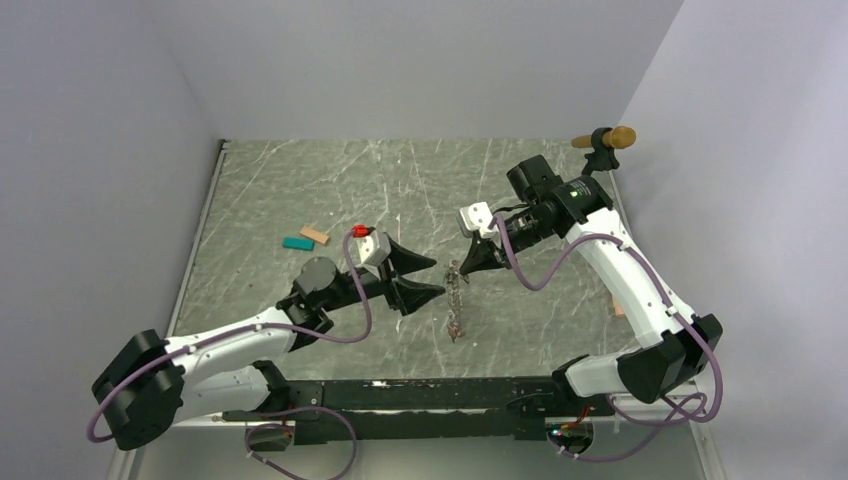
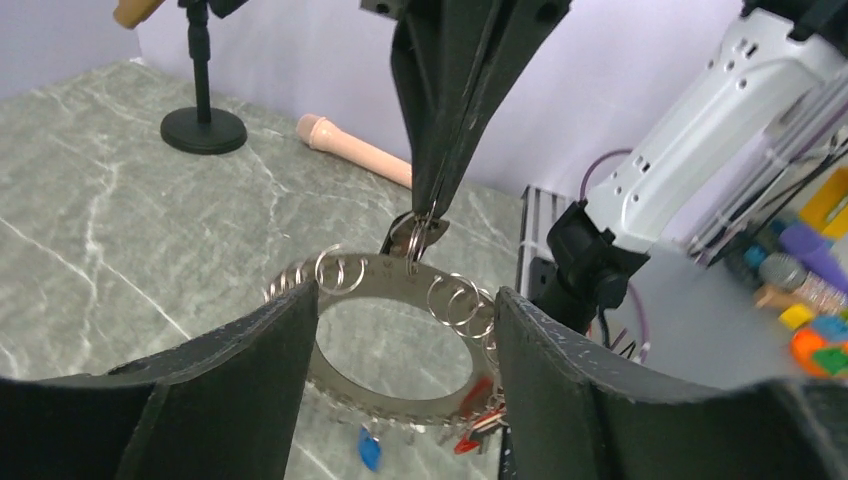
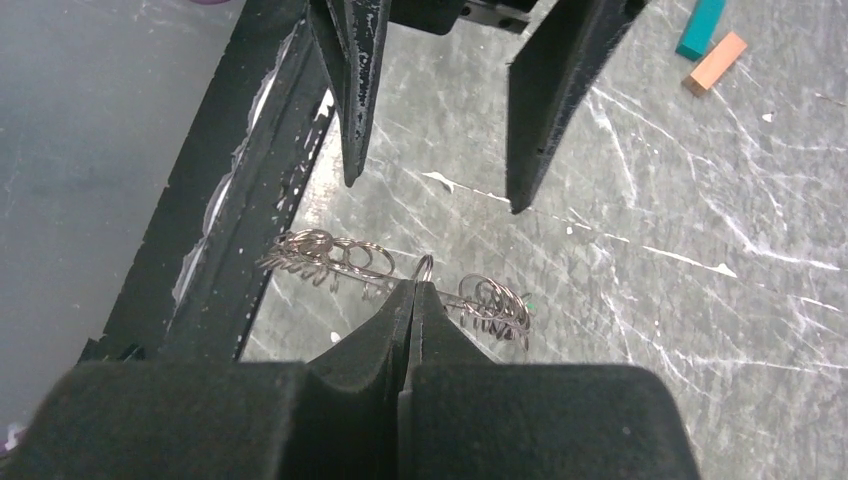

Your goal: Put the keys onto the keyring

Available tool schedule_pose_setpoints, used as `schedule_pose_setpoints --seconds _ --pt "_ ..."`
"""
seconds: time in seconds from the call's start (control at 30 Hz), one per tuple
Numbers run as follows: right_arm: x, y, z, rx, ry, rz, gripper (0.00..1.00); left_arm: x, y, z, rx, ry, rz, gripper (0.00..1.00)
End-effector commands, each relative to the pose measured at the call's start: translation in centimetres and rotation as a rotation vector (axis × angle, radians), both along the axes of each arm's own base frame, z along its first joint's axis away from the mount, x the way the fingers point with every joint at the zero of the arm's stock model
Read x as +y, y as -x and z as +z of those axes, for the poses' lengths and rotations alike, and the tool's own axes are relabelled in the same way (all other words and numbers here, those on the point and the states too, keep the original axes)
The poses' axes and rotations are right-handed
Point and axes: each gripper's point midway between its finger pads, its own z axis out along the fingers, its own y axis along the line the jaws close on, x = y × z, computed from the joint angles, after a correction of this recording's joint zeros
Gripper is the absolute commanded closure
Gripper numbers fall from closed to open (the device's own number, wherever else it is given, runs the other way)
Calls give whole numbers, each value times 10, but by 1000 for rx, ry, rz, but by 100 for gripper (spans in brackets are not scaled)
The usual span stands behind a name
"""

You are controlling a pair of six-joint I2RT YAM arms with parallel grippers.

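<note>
The keyring (image 1: 457,305) is a flat grey metal loop edged with several small split rings. It hangs upright from my right gripper (image 1: 468,263), which is shut on one small ring at its top (image 3: 423,268). In the right wrist view the keyring (image 3: 330,255) shows edge-on beyond the gripper (image 3: 412,288). In the left wrist view the keyring (image 2: 395,275) faces me, with a blue key (image 2: 370,450) and a red key (image 2: 478,425) dangling at its bottom. My left gripper (image 2: 408,295) is open and empty, both fingers just left of the loop, not touching it; it also shows in the top view (image 1: 425,278).
A teal block (image 1: 297,243) and a tan block (image 1: 315,236) lie on the marble table left of my left gripper. A black round-based stand (image 1: 603,150) stands at the far right corner. A peach cylinder (image 2: 355,150) lies near the right wall.
</note>
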Motion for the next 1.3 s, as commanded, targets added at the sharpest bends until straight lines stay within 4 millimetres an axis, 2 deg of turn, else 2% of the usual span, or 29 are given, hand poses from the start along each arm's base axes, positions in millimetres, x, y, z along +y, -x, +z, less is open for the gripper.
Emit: schedule_pose_setpoints --seconds 0.0,0.17,0.33,0.57,0.87,1.1,1.27 --pt "1 6 17 -45 -45 53 100 -7 6 0 -175 -193 -89 30" --pt "1 7 16 -42 -47 61 100 -12 -1 -1 -270 -285 -95 30" --pt "1 9 16 -40 -52 69 100 -18 -7 4 -354 -302 -98 37" --pt "1 10 15 -39 -53 70 100 -30 -2 14 -346 -263 -164 52" --pt "1 9 13 -39 -50 65 100 -37 7 20 -328 -214 -208 54" --pt "1 9 14 -41 -52 64 100 -43 6 22 -276 -204 -205 62" --pt "1 9 14 -41 -53 65 100 -46 5 21 -257 -206 -208 71"
